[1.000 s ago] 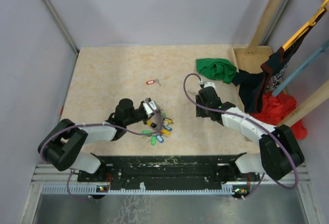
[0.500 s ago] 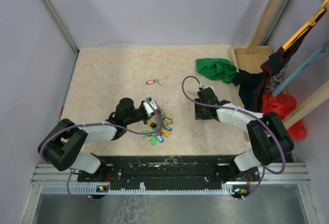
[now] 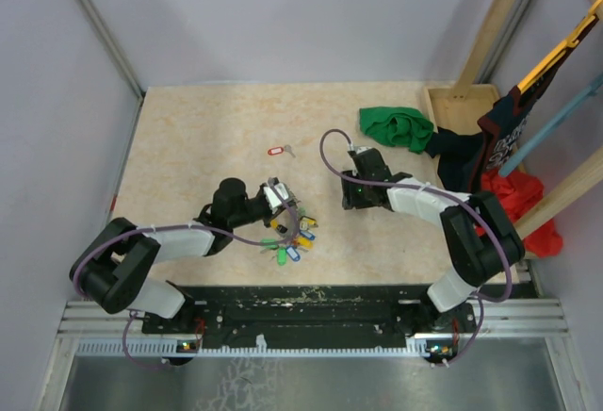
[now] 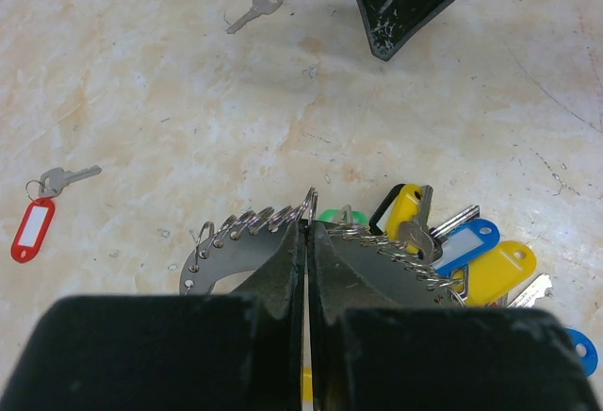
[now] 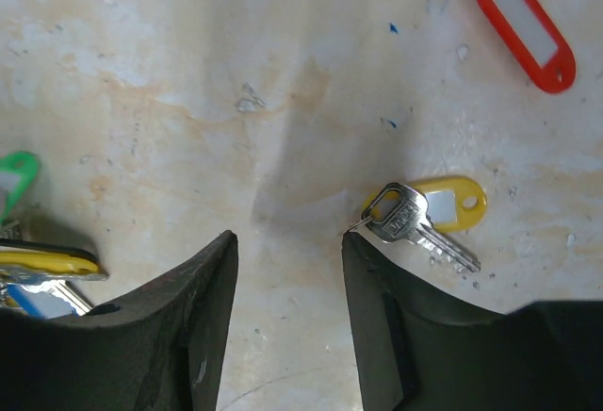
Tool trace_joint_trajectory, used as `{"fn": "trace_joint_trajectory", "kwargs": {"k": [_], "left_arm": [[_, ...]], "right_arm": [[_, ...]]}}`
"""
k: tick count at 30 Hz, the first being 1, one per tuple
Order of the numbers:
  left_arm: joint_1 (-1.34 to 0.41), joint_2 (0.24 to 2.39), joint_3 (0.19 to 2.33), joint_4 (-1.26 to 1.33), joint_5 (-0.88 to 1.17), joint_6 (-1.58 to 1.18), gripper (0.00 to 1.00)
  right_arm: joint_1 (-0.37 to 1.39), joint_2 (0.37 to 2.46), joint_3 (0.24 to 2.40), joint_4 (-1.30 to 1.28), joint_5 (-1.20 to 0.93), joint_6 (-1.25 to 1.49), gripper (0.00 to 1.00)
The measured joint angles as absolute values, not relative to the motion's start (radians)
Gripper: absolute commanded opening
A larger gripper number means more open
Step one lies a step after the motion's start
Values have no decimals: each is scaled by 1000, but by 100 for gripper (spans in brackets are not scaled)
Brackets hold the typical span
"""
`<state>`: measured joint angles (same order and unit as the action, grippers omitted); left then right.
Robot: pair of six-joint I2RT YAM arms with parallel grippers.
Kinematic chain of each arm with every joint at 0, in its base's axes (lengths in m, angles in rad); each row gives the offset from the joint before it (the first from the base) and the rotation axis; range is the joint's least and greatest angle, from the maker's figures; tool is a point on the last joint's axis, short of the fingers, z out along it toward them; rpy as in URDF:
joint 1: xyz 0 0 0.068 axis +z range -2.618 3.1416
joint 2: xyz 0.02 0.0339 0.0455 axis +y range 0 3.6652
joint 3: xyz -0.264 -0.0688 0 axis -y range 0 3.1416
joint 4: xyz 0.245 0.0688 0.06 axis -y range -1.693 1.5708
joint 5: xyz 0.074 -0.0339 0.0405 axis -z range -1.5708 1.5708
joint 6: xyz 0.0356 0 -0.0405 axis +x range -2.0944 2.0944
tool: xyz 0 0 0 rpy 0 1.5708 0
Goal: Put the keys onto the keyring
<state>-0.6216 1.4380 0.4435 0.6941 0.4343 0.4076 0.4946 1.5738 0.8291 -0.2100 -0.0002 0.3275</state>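
While my left gripper (image 4: 306,241) pinches the keyring (image 4: 247,221), my open right gripper (image 5: 287,251) could miss the key (image 5: 415,218), lying outside at two o'clock.

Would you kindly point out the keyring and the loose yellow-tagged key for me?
keyring (image 4: 247,230), left wrist view, on its coiled grey wire.
loose yellow-tagged key (image 5: 403,220), right wrist view, on the silver key head.
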Motion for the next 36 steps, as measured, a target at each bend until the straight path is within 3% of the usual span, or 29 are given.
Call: {"fn": "trace_joint_trajectory", "kwargs": {"k": [18,23,28,36], "left_arm": [[-622,1446,458,664,457,408,0],[-622,1446,458,661,464,408,0],[-622,1446,459,657,468,408,0],[-622,1448,463,650,473,408,0]], "right_arm": [[499,1586,949,-411,104,157,43],[437,1597,965,-419,63,139,28],[348,1605,985,-405,36,146,20],[340,1755,1097,-356,25,139,19]]}}
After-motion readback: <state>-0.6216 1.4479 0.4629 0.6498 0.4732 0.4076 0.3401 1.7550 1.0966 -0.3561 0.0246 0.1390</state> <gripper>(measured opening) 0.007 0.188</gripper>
